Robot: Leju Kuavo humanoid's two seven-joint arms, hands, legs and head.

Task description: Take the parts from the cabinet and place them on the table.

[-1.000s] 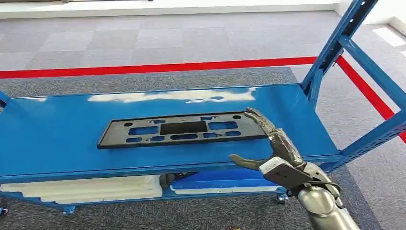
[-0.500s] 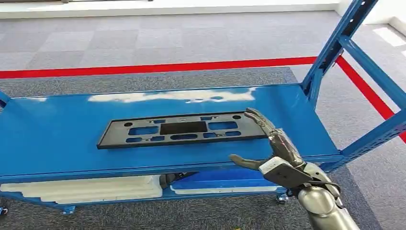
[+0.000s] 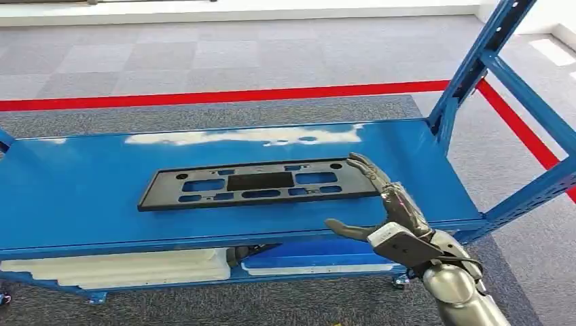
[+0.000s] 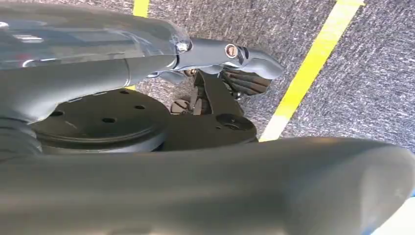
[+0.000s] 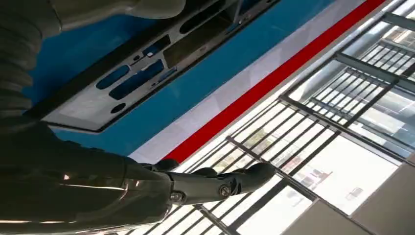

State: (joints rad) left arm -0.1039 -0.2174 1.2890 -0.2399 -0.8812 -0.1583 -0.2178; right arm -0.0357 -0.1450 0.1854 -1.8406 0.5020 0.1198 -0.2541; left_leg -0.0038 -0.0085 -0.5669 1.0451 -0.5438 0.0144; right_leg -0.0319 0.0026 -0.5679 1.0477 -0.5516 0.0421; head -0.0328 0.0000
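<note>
Blue cabinet shelf (image 3: 81, 197) — black part (image 3: 261, 183) flat on it, right hand (image 3: 390, 214) spread beside

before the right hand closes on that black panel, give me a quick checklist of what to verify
1. Right hand open, fingers apart: ok.
2. Fingers at the right end of the black panel: ok; contact: cannot tell.
3. Panel lying flat on the blue shelf, nothing on top: ok.
4. Thumb placed under the panel's edge: not ok, it sits out past the shelf's front edge.
5. Left hand free and away from the shelf: ok; it hangs over the floor.
</note>
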